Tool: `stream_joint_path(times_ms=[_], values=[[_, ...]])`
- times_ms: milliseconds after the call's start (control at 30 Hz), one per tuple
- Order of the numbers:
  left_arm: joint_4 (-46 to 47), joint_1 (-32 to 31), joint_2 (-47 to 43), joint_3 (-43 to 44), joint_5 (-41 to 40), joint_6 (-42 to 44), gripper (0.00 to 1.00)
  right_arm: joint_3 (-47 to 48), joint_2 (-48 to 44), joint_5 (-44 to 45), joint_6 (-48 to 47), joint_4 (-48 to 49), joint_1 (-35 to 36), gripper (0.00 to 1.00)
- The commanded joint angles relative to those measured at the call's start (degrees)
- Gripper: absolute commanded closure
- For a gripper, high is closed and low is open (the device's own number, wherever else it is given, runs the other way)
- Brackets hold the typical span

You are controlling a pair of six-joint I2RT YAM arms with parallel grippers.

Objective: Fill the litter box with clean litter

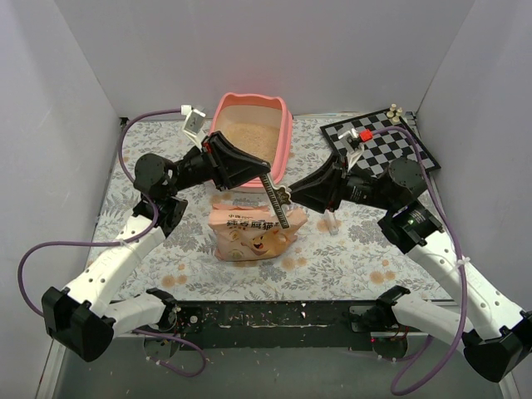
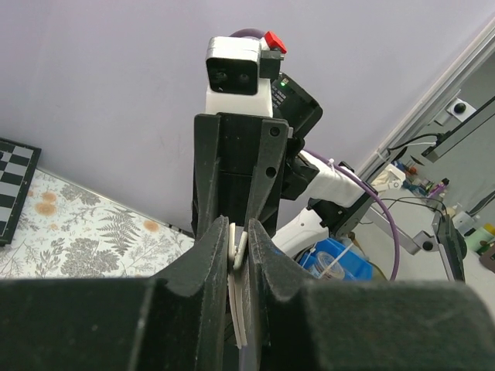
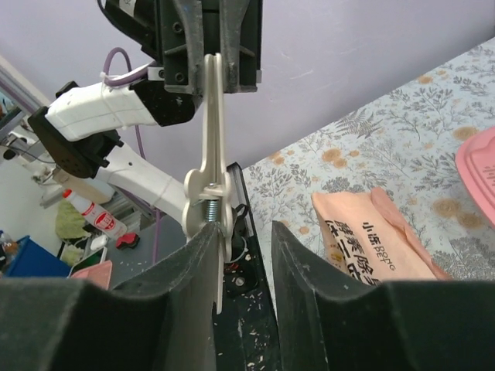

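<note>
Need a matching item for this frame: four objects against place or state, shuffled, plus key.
Things
1. litter box
2. printed bag
3. chessboard
4. clip

Places or states
A. far right, beyond the right arm
B. pinched in the left gripper, between the two arms
C. far centre, with beige litter inside
D. standing upright just in front of the litter box

Pairs: 1-C, 2-D, 3-A, 4-B
</note>
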Motion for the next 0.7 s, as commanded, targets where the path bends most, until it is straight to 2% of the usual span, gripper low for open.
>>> stream_joint_path(times_ms=[0,133,300,600,667], values=[[-3.6,0.3,-2.0,2.4,1.1,2.5,1.0,4.6,-0.9,3.5,-8.0,-7.5,0.0,0.53],[-8.5,0.3,-2.4,4.2,1.6,4.6,1.0,9.4,-1.7,5.7,-17.2,-18.5,0.1,0.43],[-11.7,0.2,-2.8,4.5,2.4,6.0,0.98,12.3,-1.1,3.9,-20.9,-22.0,0.1,0.39],[-11.9,0.3,-3.5,4.0,2.3,6.4,0.92,9.8,0.1,-2.5,-14.4,-13.3,0.1,0.37],[-11.8,0.3,-3.3,4.3,2.2,6.3,0.92,8.2,0.3,-4.0,-12.2,-8.7,0.1,0.37]])
